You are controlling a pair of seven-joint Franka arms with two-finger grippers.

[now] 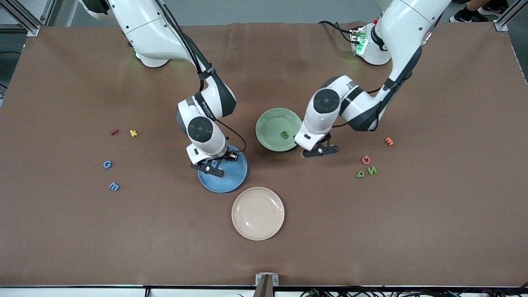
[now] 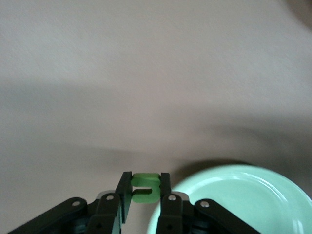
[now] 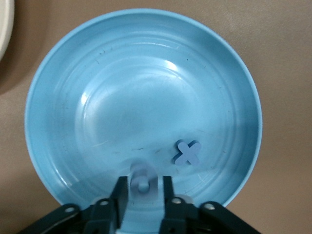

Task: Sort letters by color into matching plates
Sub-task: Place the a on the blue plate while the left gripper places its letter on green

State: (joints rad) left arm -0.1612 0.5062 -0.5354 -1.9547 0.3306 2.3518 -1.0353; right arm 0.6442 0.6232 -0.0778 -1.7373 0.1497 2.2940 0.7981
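Upper middle of the front frame, a pale green plate [image 1: 272, 123] carries a darker green letter B [image 1: 284, 134]; below it to the left, a medium blue plate [image 1: 233, 173]; lower middle, a plain cream plate [image 1: 258, 213]; all on a brown table [image 1: 371, 231]. At left lie a red letter [image 1: 114, 132], a yellow K [image 1: 133, 133], and two blue letters [image 1: 107, 164]; at right, an orange letter [image 1: 389, 141], a pink one [image 1: 366, 159], and two green ones [image 1: 372, 170]. In the right wrist frame, a blue X [image 3: 187, 152] lies on the blue plate; in the left wrist frame, black fingers [image 2: 125, 192] pinch a bright green letter [image 2: 146, 188].
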